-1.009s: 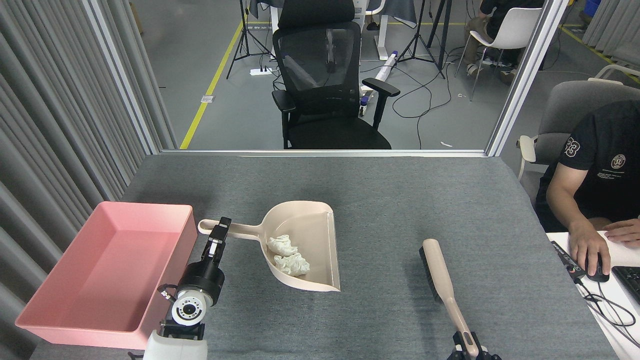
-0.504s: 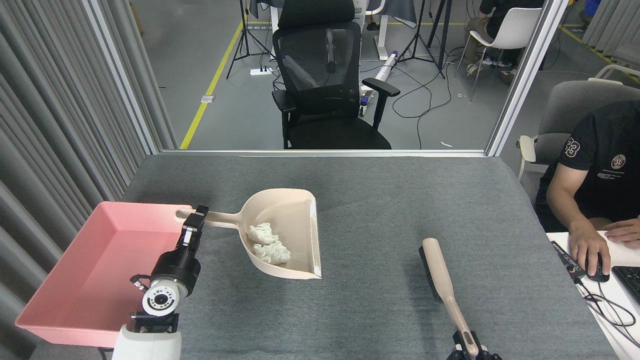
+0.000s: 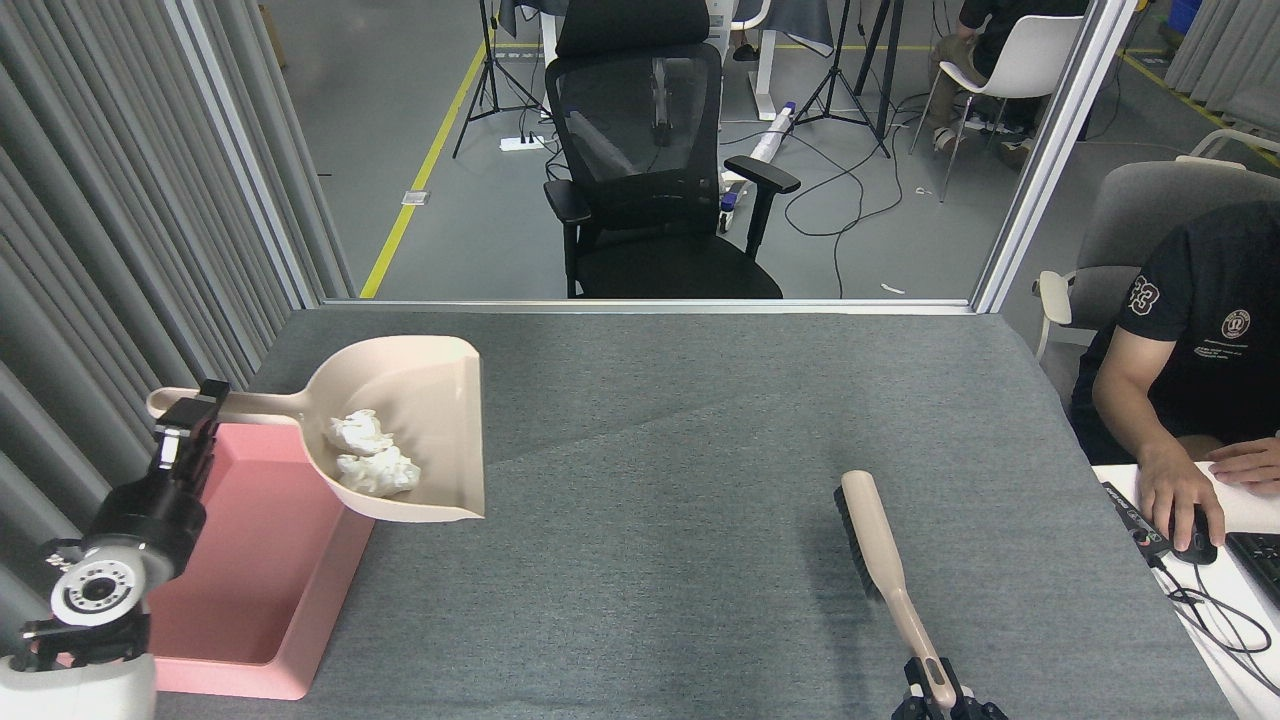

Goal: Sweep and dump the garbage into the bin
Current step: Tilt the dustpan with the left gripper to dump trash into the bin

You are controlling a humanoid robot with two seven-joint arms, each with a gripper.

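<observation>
My left gripper (image 3: 192, 412) is shut on the long handle of the beige dustpan (image 3: 420, 400), held in the air at the table's left side. Two crumpled white paper wads of garbage (image 3: 370, 455) lie in the pan's scoop. The scoop hangs over the right wall of the pink bin (image 3: 300, 620), which sits at the front left corner of the table. At the bottom right, my right gripper (image 3: 940, 700) is shut on the end of the beige brush (image 3: 875, 545), whose bristle head is held just above the grey table.
A person sits at the right with a hand (image 3: 1180, 500) on a mouse at a white desk. A black office chair (image 3: 650, 160) stands beyond the table's far edge. Grey curtains (image 3: 90, 250) hang close along the left.
My left arm has lifted the dustpan with the garbage and carried it left, from the table's middle to over the bin's right wall. The brush has barely moved.
</observation>
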